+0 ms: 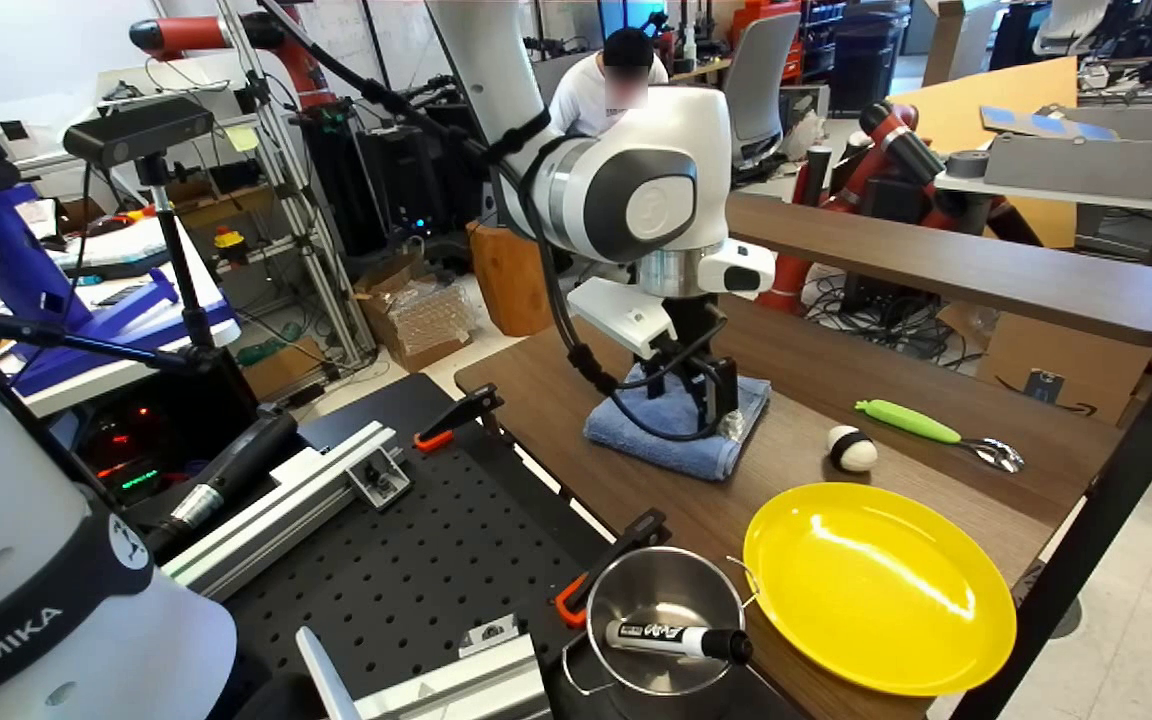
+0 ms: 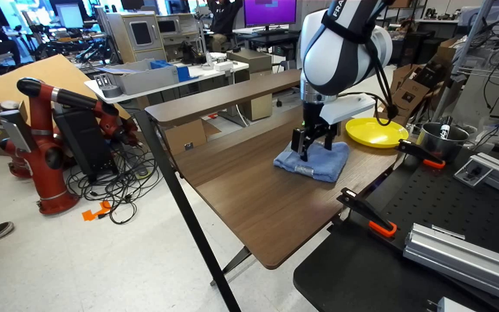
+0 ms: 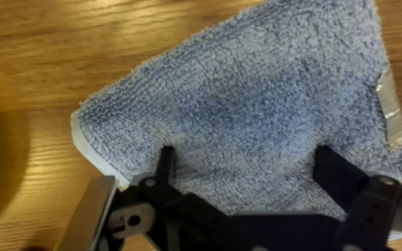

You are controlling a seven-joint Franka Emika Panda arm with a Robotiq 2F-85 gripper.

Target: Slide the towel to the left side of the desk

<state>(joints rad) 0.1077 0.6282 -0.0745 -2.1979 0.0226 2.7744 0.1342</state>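
The towel, a folded light-blue cloth, lies on the brown wooden desk (image 1: 551,385) in both exterior views, as the towel (image 1: 671,415) and the towel (image 2: 325,162) show. A silvery tag or tape patch sits at one edge. In the wrist view the towel (image 3: 250,97) fills most of the picture. My gripper (image 1: 684,410) points down at the towel, also seen in an exterior view (image 2: 316,151). In the wrist view the fingers of the gripper (image 3: 244,153) are wide apart, with their tips touching the cloth and denting it. The cloth between them lies flat, not pinched.
A yellow plate (image 1: 876,590), a white ball with a black band (image 1: 851,450) and a green-handled utensil (image 1: 911,420) lie on the desk. A metal pot (image 1: 616,590) holds a marker (image 1: 671,640). Clamps (image 2: 366,212) grip the near edge. A raised shelf (image 1: 956,260) runs along the back.
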